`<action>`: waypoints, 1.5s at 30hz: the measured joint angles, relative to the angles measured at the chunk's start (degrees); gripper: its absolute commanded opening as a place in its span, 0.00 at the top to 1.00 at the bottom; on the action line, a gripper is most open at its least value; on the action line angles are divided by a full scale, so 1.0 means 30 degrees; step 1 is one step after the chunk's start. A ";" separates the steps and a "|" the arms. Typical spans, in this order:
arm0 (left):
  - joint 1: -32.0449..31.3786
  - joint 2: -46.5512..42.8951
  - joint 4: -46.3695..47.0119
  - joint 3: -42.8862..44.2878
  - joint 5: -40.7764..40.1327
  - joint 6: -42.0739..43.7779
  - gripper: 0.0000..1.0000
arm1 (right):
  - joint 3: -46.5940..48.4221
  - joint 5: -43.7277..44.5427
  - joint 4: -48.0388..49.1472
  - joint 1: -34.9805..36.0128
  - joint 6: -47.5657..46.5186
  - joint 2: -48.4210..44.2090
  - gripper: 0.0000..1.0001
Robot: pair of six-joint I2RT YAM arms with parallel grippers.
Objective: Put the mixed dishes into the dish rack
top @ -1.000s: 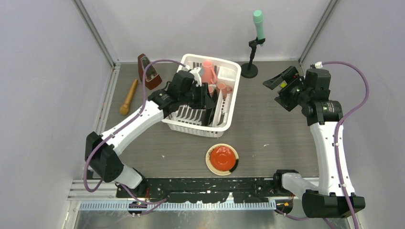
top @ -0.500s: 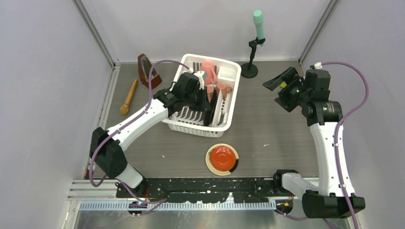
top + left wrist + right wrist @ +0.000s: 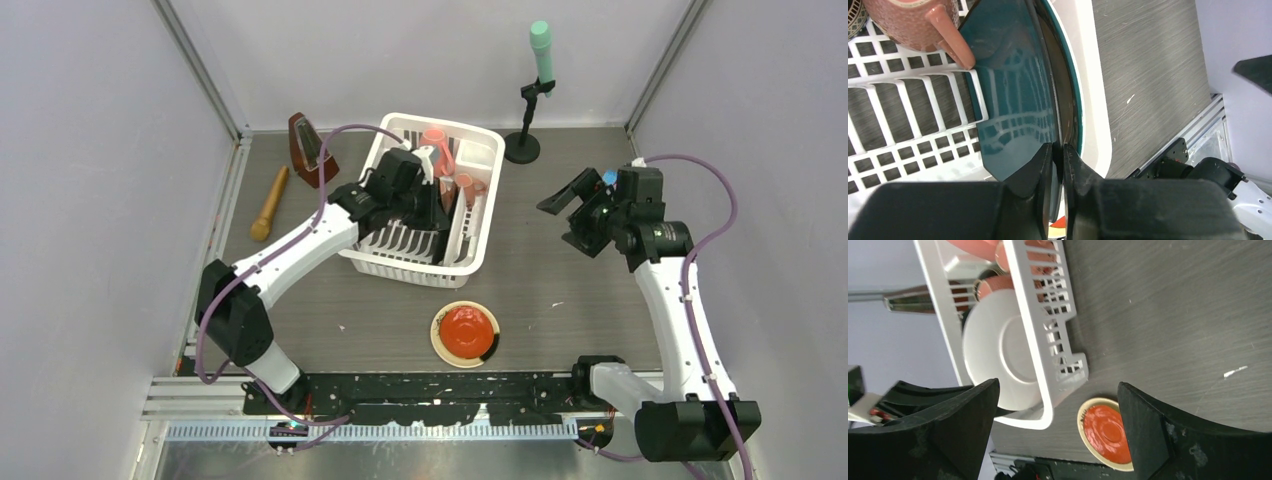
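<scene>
The white dish rack [image 3: 487, 142] stands at the back centre. Three pink mugs [image 3: 437, 150] [image 3: 466, 186] sit in its far end. The large teal-rimmed plate [image 3: 446, 222] stands on edge in the rack's slots. My left gripper [image 3: 430, 203] is inside the rack, shut on that plate's rim; the wrist view shows the fingers [image 3: 1040, 165] pinching the teal plate [image 3: 1013, 95] beside a mug [image 3: 908, 20]. The cream plate with red centre [image 3: 465, 333] lies on the table in front of the rack. My right gripper [image 3: 563, 213] is open and empty, right of the rack. The brown bowl is not plainly in view.
A wooden pestle [image 3: 269, 203] and a brown metronome [image 3: 312, 150] lie left of the rack. A microphone stand [image 3: 523, 146] with a green head stands right of the rack's far end. The right wrist view shows the rack [image 3: 1023, 295], the plate's white back [image 3: 998, 355] and the red-centred plate [image 3: 1108, 432].
My left gripper has shifted slightly deeper into the rack, still on the teal plate. My right arm has come down a little, jaws still open.
</scene>
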 measured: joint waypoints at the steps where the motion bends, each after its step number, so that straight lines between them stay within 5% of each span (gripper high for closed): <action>1: -0.0007 0.0000 0.0007 0.0000 0.0044 -0.0102 0.75 | -0.0583 -0.0087 0.0138 0.0182 -0.0058 -0.0095 0.05; 5: -0.0007 0.0102 0.0022 0.0000 0.0000 -0.0350 0.55 | -0.2623 -0.0408 0.0546 0.1217 -0.0321 -0.0372 0.07; 12: 0.0124 0.0022 -0.0648 0.0000 -0.0430 -0.0481 0.44 | -0.6317 0.0080 0.1683 0.5399 -0.0401 -0.0386 0.18; 22: 0.0124 -0.2310 -0.2339 0.1195 -0.1355 0.0087 0.20 | -1.1825 0.0233 0.4852 0.7694 0.0590 -0.0270 0.30; 25: 0.0124 -0.3388 -0.2492 0.1508 -0.1676 0.0721 0.01 | -1.2764 0.0328 0.5428 0.8451 0.1056 -0.0277 0.37; 31: 0.0466 -0.6273 -0.2018 -0.0160 -0.2863 0.2696 0.03 | -1.4120 0.0262 0.6513 0.9792 0.1960 -0.0998 0.43; 34: 0.0954 -0.7847 -0.1880 -0.1821 -0.3424 0.3657 0.26 | -1.4273 0.0262 0.6630 1.0200 0.2237 -0.1428 0.41; 43: -0.0364 -1.0805 -0.2186 -0.4787 -0.3024 0.6149 0.25 | -1.4265 0.1173 0.6623 1.1468 0.2725 -0.0561 0.42; 45: -0.1086 -1.1672 -0.2069 -0.5741 -0.3045 0.6302 0.27 | -1.4098 0.1260 0.6666 1.1752 0.2856 -0.0095 0.54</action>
